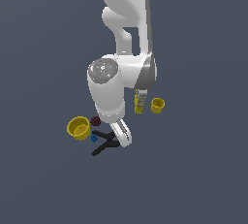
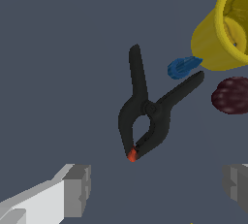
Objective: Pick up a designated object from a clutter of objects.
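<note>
Gripper [image 2: 155, 189]: two grey fingers [image 2: 77, 190] spread wide, nothing between them, positioned above the floor [image 2: 58, 72].
Black spring clamp [image 2: 147, 109]: lay flat on the floor beyond the fingertips, handles splayed, orange-red tip toward the gripper.
Tiny blue piece [image 2: 183, 67]: between the handle ends.
Large yellow cup [image 2: 215, 39]: just beside the blue piece.
Maroon ball [image 2: 231, 95]: near one handle.
Small yellow cup [image 1: 157, 105] and bottle [image 1: 139, 104]: well apart from the clamp.

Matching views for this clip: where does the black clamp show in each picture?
Exterior view: the clamp lies low in the picture, partly behind the arm's end, just right of the blue piece.
Wrist view: clamp near centre, handles splayed.
Shared landmark: the large yellow cup, near the handles.
</note>
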Tool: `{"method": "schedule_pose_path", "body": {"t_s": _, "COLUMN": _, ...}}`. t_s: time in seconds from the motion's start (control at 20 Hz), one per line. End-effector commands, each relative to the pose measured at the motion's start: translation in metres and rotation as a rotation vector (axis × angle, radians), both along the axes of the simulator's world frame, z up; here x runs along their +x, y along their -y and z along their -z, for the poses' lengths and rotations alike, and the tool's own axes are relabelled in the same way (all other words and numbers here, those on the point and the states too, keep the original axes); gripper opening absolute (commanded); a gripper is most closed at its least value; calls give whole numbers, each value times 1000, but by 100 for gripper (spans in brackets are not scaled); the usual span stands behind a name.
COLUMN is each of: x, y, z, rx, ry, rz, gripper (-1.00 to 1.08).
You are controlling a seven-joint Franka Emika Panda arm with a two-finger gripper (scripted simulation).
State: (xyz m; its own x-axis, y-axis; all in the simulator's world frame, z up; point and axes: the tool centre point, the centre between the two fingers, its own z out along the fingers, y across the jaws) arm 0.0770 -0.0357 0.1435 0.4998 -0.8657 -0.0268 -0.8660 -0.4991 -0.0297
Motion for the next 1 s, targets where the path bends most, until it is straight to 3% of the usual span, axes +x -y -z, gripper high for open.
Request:
{"method": "schedule_pose_path", "body": {"t_s": 0.0, "x": 2, "y": 7, "z": 15, "rx": -5, "ry": -5, "rz": 78, "gripper": 100}}
{"method": "schedule_pose_path", "body": {"t_s": 0.45, "x": 3, "y": 26, "z": 56, "rx": -25, "ry": -16, "rz": 294, "gripper": 100}}
{"method": "schedule_pose_path", "body": {"t_s": 0.95, "x": 3, "y": 35, "z": 74, "rx": -35, "ry": -19, "rz": 386, "gripper": 100}}
